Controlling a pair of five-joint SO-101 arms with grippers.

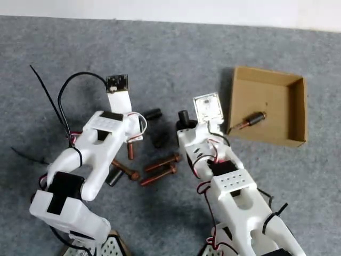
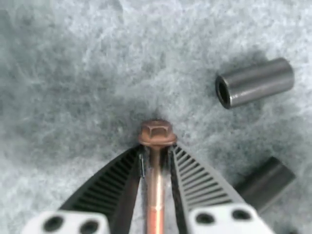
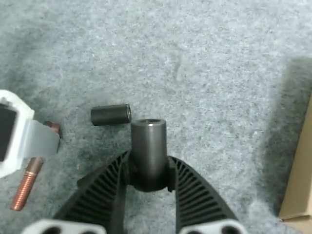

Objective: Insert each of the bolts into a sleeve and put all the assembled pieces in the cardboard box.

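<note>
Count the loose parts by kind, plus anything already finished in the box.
Copper-coloured hex-head metal bolts, loose: 4
Dark cylindrical metal sleeves, loose: 4
Assembled bolt-and-sleeve pieces in the brown cardboard box: 1
Total: 9

Grey carpet-like mat (image 1: 160,58) covers the table, with a pale strip (image 1: 213,10) along its far edge.

Grey felt-like tabletop (image 1: 160,58), with a pale strip (image 1: 170,8) along its far edge.
</note>
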